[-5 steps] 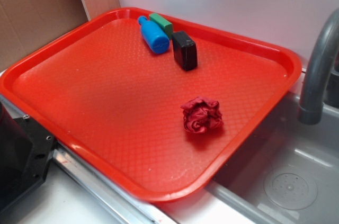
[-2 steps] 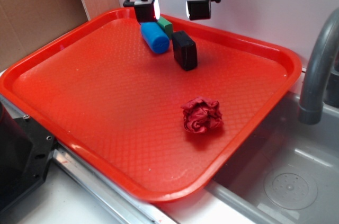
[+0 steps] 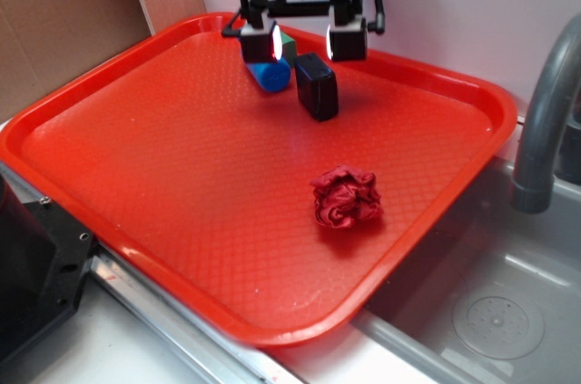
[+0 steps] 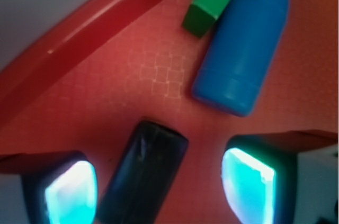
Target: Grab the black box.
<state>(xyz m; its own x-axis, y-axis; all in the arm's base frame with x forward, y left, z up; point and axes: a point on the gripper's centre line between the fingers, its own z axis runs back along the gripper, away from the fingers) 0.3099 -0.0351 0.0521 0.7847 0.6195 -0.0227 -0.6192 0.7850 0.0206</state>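
Hovering spread wide, the hand [image 3: 302, 41] hangs just above the box [image 3: 316, 85], beside the bottle [image 3: 270, 74].

The gripper [image 3: 303, 41] hides part of the blue bottle [image 3: 270, 74], and the black box [image 4: 144, 173] is cut by the wrist view's lower edge.

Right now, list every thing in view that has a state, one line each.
gripper: open, holding nothing, above the tray's far end.
black box: free on the tray, lying between the two fingers in the wrist view, ungrasped.
blue bottle: on its side, beside the green block.
green block: lying flat near the rim.
red cloth: crumpled into a ball.
red tray: flat beside the sink.
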